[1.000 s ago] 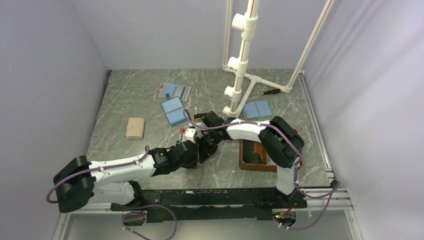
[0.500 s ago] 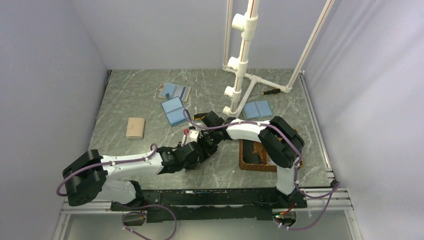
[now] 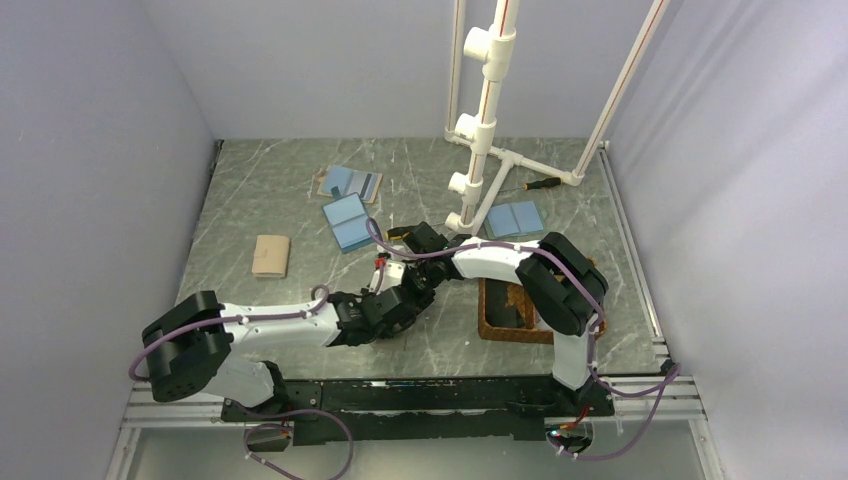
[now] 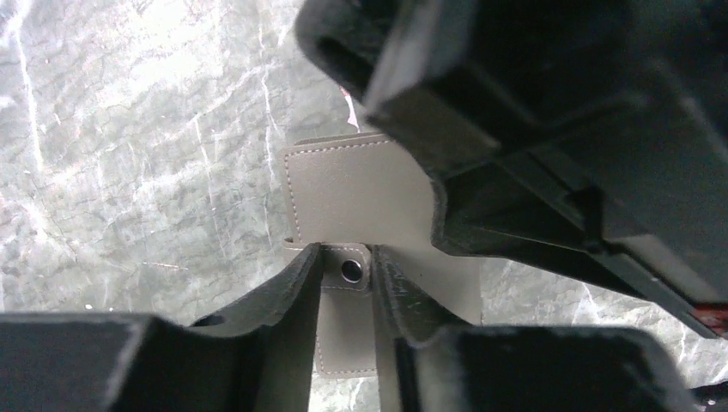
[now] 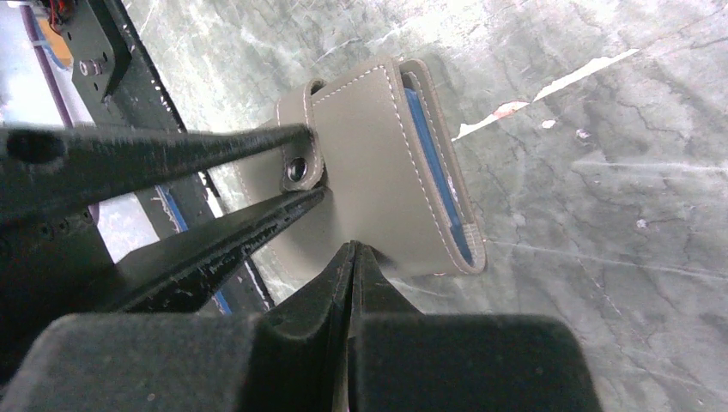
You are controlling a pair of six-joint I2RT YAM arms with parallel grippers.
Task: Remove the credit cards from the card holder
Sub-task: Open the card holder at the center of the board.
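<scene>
Card holder (image 5: 386, 163), a tan stitched leather bifold, sits folded shut near the middle of the grey-green marbled table (image 3: 260, 200), just beyond the arm bases. A blue edge shows between its leaves; whether that is lining or a card cannot be told. The left gripper (image 4: 346, 255) has its two fingers closed narrowly on the holder's short snap strap (image 4: 348, 270), one on each side of the metal stud. The right gripper (image 5: 354, 249) has its fingers pressed fully together with nothing between them, and their tip bears on the holder's outer face. From above, both wrists crowd over the holder and hide it.

To the right, a brown wicker tray (image 3: 490, 325) lies partly under the right arm's elbow. To the left lies a closed tan wallet (image 3: 270, 255). Farther back are three opened light-blue holders (image 3: 345, 222), a white plastic pipe frame (image 3: 480, 130), and a small black-and-orange tool (image 3: 545, 184).
</scene>
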